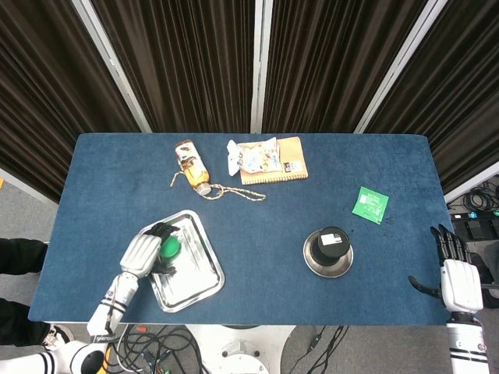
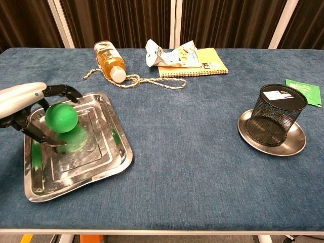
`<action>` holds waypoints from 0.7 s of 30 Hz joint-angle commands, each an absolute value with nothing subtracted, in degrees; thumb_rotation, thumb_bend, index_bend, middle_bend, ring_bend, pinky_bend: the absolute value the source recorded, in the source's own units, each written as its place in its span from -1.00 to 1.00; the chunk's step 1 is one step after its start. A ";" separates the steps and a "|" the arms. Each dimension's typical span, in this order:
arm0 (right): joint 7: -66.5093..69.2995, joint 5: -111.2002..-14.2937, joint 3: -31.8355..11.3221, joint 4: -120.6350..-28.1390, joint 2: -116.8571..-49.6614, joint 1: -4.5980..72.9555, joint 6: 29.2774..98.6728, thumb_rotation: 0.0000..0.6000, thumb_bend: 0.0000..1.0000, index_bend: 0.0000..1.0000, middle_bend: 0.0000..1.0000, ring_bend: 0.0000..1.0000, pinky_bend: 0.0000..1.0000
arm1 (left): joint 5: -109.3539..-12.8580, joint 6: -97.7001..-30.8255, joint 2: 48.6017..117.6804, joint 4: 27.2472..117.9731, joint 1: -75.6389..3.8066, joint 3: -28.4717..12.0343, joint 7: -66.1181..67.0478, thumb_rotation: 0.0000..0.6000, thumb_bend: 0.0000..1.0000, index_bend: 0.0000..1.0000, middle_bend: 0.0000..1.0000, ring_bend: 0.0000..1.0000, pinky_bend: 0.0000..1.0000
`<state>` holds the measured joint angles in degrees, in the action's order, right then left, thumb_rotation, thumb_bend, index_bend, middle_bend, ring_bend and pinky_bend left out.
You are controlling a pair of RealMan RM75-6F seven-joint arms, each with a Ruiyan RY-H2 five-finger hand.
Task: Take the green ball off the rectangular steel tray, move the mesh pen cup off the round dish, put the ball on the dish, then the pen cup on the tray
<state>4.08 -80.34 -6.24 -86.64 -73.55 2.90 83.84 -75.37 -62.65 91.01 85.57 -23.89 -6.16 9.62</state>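
Against dark curtains, on a blue-clothed table (image 2: 192,152), we are on step 1: our left hand (image 2: 23,101) cups the green ball (image 2: 61,117), fingers curled around it over the steel tray (image 2: 101,162). Whether it is gripped firmly, we cannot tell. Our right hand (image 1: 458,280) waits released, well apart from the pen cup (image 2: 276,121) on its round dish (image 2: 298,144). Next calls for a secure lift.
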 commanded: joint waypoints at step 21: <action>4.83 -79.59 -6.49 -86.15 -73.39 2.63 83.79 1.00 -0.89 -1.00 -1.00 -1.00 -1.00 | -79.34 -67.93 91.88 88.19 -25.94 -8.36 8.60 1.00 -0.38 0.05 0.02 -0.07 0.42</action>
<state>4.83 -79.59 -6.49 -86.15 -73.39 2.63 83.80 -78.82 -67.73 91.85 87.85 -25.36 -7.78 9.10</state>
